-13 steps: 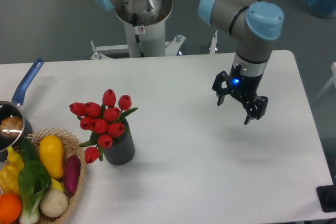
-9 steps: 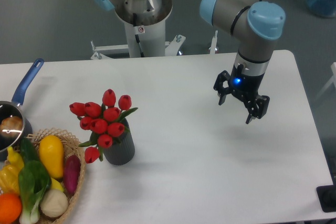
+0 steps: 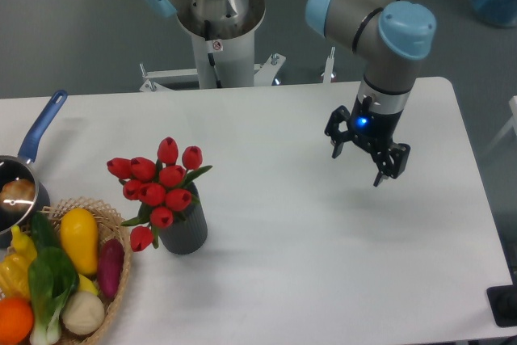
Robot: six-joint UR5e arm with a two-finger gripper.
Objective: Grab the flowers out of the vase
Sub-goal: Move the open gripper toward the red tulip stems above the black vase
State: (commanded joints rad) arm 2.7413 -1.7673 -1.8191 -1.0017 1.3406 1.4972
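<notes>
- A wicker basket of bright vegetables is sitting at the near left corner of the white table.
- Just beside it, the vase, dark grey and ribbed, is standing upright and holding the flowers: red tulip buds on green stems, spreading wider than the vase, one bud drooping low on the left.
- A blue-handled saucepan is lying at the left edge.
- Well apart to the right, the gripper is hanging above the table, fingers spread wide, holding nothing.
</notes>
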